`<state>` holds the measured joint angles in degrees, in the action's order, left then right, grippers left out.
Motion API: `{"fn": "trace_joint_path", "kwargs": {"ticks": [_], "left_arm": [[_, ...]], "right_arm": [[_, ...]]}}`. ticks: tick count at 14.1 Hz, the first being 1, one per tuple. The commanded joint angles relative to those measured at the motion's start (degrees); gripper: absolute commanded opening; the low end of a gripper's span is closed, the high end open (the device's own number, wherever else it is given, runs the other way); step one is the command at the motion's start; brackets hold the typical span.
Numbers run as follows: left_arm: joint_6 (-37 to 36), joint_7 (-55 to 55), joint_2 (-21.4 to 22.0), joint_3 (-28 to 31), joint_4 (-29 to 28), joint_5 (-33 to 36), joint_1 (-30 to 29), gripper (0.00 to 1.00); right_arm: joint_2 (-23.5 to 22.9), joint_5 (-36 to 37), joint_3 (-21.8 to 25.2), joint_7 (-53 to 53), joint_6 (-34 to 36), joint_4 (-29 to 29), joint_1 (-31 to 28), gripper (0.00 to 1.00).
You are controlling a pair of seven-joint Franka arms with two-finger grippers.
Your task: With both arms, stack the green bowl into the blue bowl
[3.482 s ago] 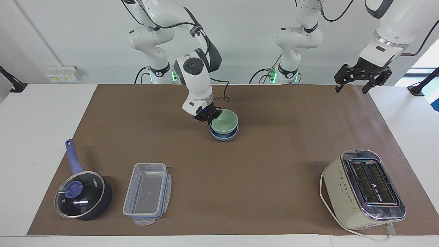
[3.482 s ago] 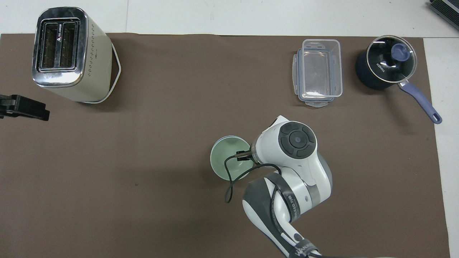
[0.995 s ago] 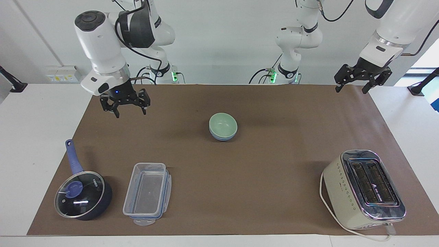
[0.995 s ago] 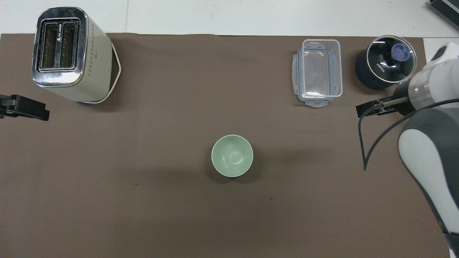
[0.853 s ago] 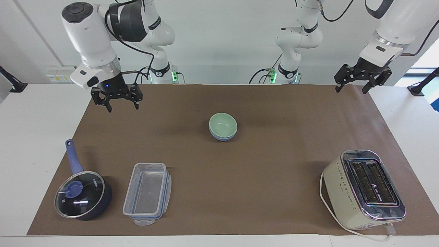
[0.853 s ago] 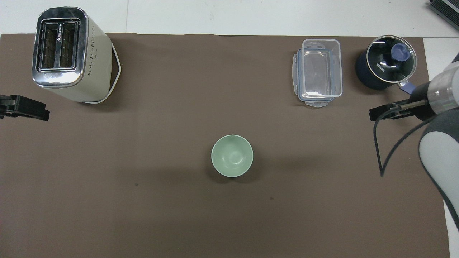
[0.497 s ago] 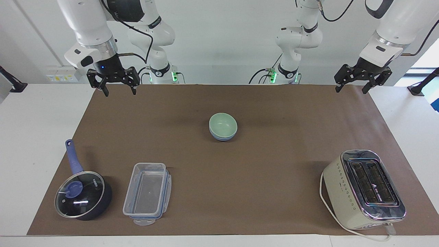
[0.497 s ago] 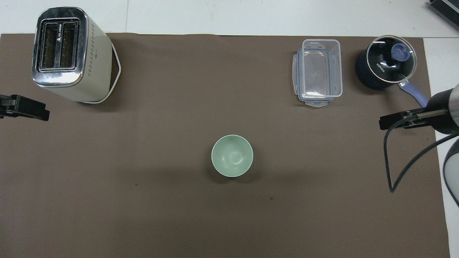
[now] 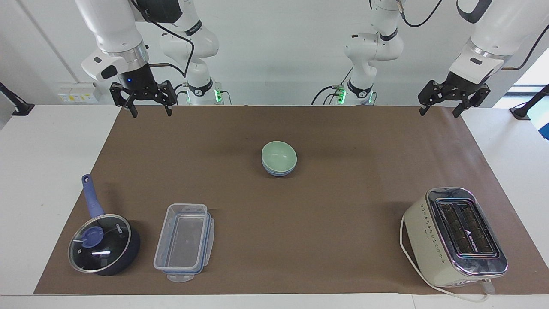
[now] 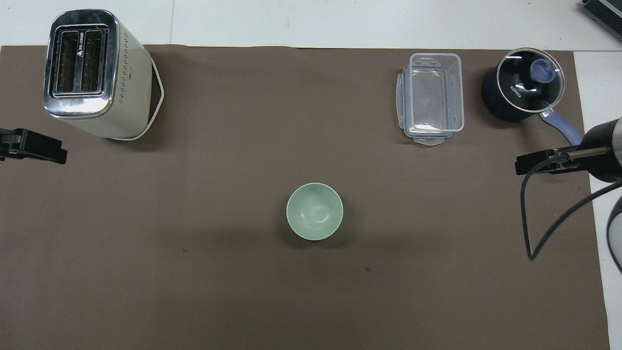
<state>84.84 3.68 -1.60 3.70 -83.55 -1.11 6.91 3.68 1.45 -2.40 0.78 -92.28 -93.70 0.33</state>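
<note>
Two smooth, matte bowls sit nested at the middle of a brown paper-covered surface (image 9: 343, 141): the pale mint green bowl (image 9: 279, 156) rests inside the light blue bowl (image 9: 279, 172), whose rounded wall shows only as a thin band under it in the facing view. From overhead the round green bowl (image 10: 314, 211) hides the blue one entirely.

Neither arm touches the stack. The right end effector (image 9: 148, 112), black and jointed below a silver wrist ring, hangs over the corner of the brown sheet at the right arm's end of the surface, its fingers spread apart and holding nothing. The left end effector (image 9: 441, 112) hangs over the corner at the left arm's end, its fingers likewise spread and holding nothing.

Farther from the robots than the bowls stand three other things. A dark blue saucepan (image 9: 104, 242) with a round glass lid and a lighter blue handle sits toward the right arm's end, with a clear rectangular plastic container (image 9: 184, 242) beside it. A cream toaster (image 9: 454, 238) with a polished chrome top, two slots and a white cord stands toward the left arm's end.
</note>
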Motion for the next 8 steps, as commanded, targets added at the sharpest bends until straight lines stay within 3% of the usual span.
{"fn": "trace_joint_path", "kwargs": {"ticks": [1,8], "left_arm": [[-0.4,0.0,1.2,-0.5,-1.2,-0.7,-0.9,1.00],[-0.4,0.0,1.2,-0.5,-1.2,-0.7,-0.9,1.00]], "right_arm": [[-0.3,-0.8,0.0,-0.7,2.4,1.9,-0.8,1.00],[0.2,-1.0,0.8,-1.0,3.0,1.5,-1.7,1.00]]}}
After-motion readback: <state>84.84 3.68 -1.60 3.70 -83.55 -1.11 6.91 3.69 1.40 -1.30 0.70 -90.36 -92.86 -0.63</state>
